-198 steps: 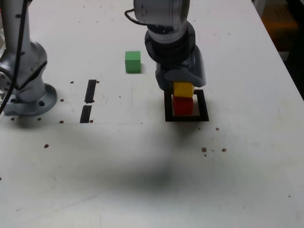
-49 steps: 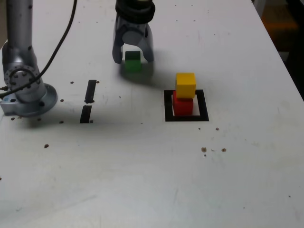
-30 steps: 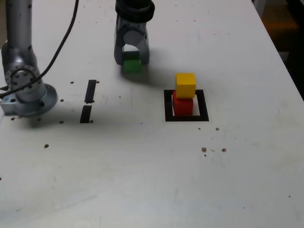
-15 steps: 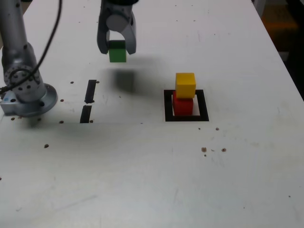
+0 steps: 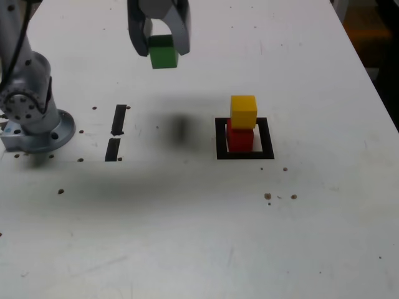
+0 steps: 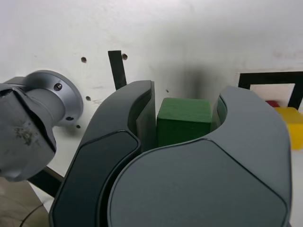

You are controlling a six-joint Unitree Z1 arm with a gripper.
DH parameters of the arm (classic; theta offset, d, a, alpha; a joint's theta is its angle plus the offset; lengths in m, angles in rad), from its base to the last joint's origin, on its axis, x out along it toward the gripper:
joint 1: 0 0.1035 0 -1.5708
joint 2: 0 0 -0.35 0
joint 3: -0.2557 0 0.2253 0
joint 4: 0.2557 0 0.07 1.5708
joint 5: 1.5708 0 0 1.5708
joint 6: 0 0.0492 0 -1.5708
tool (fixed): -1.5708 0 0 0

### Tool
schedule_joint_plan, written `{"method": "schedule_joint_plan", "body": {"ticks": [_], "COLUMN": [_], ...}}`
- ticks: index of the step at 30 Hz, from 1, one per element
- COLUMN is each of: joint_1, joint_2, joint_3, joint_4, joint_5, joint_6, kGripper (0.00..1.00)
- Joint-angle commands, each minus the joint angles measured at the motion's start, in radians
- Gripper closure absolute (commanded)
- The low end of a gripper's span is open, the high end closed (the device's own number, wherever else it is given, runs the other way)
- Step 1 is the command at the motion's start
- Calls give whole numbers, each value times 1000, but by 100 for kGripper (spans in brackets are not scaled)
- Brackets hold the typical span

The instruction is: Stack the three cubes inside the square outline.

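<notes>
Since half a second earlier the gripper (image 5: 159,45) has risen, jaws clenched on the green cube (image 5: 163,52) high above the table (image 5: 324,237); a misaligned release could topple the yellow cube (image 5: 243,111) off the red cube (image 5: 239,138) in the square outline (image 5: 266,138).

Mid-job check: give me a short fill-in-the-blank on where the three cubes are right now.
1. The gripper is shut on the ____ cube.
2. The yellow cube sits on top of the ____ cube.
3. The red cube stands inside the black square ____.

Missing words: green; red; outline
</notes>
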Motion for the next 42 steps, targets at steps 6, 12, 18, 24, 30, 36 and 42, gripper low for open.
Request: {"method": "schedule_joint_plan", "body": {"ticks": [6,12,18,24,30,36,42], "joint_1": [-93,-148,-182,-218,-247,-256,-270], "joint_2": [51,95,145,218,274,292,300], "joint_3": [-105,-161,-220,-261,-307,-315,-314], "joint_4": [41,44,48,37,28,15,-1], "joint_5": [-5,-11,-16,-18,-18,-18,-15], "joint_6": [-66,-105,-132,-155,-176,-186,-195], "kGripper": [85,85,85,85,85,85,85]}}
